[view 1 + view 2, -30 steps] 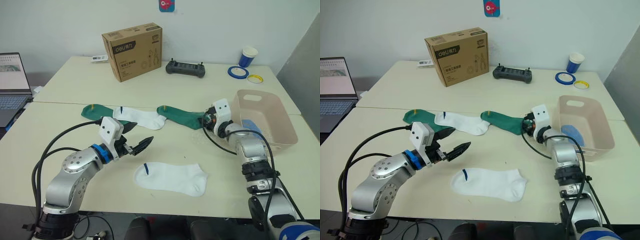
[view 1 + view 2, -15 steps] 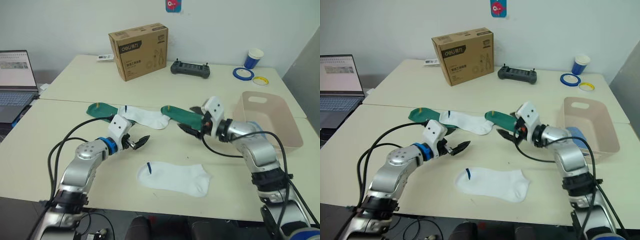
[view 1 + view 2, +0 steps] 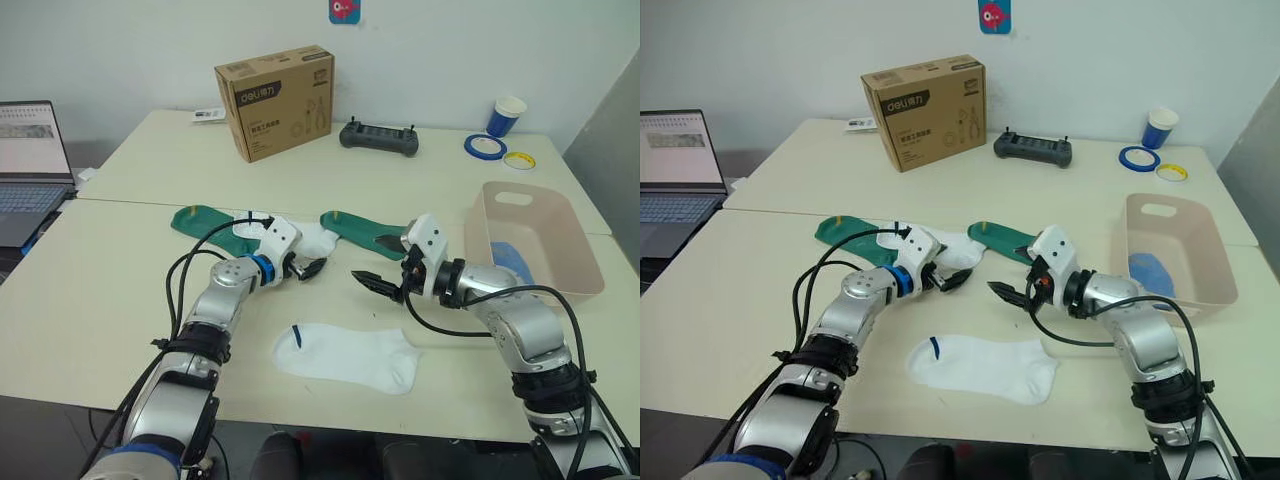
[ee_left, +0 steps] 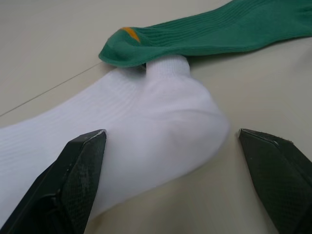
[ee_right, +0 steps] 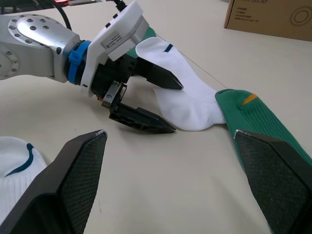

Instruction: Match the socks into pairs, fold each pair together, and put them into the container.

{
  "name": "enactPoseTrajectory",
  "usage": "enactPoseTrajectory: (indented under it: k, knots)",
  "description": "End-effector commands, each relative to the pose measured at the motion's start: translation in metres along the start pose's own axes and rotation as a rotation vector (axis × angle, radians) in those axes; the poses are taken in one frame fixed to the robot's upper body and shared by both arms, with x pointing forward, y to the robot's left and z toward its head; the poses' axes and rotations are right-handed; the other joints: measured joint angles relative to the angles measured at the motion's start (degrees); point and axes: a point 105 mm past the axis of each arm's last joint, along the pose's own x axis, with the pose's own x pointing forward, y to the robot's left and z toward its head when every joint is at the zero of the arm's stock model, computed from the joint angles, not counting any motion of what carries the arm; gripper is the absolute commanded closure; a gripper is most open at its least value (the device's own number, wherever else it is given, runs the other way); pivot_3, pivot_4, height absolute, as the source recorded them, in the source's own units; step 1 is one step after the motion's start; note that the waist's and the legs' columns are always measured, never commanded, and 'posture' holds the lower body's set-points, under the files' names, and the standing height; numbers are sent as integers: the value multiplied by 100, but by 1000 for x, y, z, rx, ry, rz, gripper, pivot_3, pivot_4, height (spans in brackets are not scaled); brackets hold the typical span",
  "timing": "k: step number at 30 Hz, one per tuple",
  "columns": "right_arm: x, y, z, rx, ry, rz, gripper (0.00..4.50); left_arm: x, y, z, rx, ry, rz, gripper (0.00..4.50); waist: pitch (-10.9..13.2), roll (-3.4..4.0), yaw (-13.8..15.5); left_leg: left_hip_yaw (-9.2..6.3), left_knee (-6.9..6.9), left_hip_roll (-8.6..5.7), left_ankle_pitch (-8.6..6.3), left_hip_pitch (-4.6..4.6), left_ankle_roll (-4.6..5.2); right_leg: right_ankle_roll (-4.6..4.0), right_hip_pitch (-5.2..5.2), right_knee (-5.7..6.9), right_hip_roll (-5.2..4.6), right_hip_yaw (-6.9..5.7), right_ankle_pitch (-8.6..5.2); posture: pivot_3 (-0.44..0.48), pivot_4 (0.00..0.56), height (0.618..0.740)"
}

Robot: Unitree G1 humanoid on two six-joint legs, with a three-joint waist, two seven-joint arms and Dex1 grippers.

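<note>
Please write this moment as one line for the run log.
left gripper: open at far white sock | right gripper: open, empty | near white sock: flat | tub: blue sock inside

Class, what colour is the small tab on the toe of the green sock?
Orange, on the green sock toe; the left wrist view shows it best.

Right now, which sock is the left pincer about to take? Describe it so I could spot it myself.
Start at the brown cardboard box at the back of the table and come toward the robot to the row of three socks. It is the white sock in the middle, between two green socks, with the open left pincer at its heel.
</note>
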Motion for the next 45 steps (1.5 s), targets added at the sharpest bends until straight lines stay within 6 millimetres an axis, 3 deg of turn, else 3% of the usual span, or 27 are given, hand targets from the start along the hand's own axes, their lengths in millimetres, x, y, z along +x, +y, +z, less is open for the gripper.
enactPoseTrajectory:
  k: [1,8,12,15,21,28,32,36,39,45]
  knots:
    - [-6,0,13,-31,-39,-13,0,3,4,6,20,-21,-1,950,0,0,-5,1,0,0,0,1,0,0,1,0,0,1,0,0,150,740]
    - [-6,-3,14,-42,-42,-31,0,-1,4,6,-12,-49,-17,3276,0,0,-9,0,1,3,0,1,0,1,0,3,3,0,0,0,150,740]
    - [-7,-5,11,-54,-29,-36,0,-14,7,11,-36,-101,-4,4483,0,0,-13,2,0,3,0,0,0,0,-1,1,3,2,0,0,150,740]
    - [-9,-8,12,-48,-35,-40,0,-34,3,15,-31,-129,-40,4483,0,0,-17,1,-2,5,0,0,0,0,-2,2,2,1,0,0,150,740]
    - [-17,-19,9,-56,-21,-56,0,-63,-38,29,22,-120,-211,4483,0,0,4,0,-3,8,0,0,-1,-1,-2,4,1,0,0,0,150,740]
    - [-28,-42,10,-54,-12,-99,0,-67,-107,51,-59,-122,-435,4483,0,0,-4,8,12,-7,0,4,-1,11,12,-4,-18,5,-5,0,150,740]
    - [-33,-49,6,-45,2,-115,0,-58,-128,36,-112,-66,-461,4483,-1,1,-4,0,15,0,1,10,1,26,15,1,-6,4,-14,0,150,740]
    - [-36,-50,2,-38,13,-115,0,-56,-128,32,-138,-53,-438,3519,0,1,-19,-3,14,5,1,8,1,17,11,2,2,5,-9,0,150,740]
    - [-42,-48,-6,-2,38,-102,0,-75,-128,32,-148,-25,-533,2524,0,1,-20,-2,14,5,1,8,1,4,11,2,2,5,-2,0,150,740]
    - [-47,-32,-22,95,100,-44,0,-87,-84,36,-192,-26,-467,546,0,3,-13,-2,13,4,1,8,1,6,12,1,-1,3,-9,0,150,740]
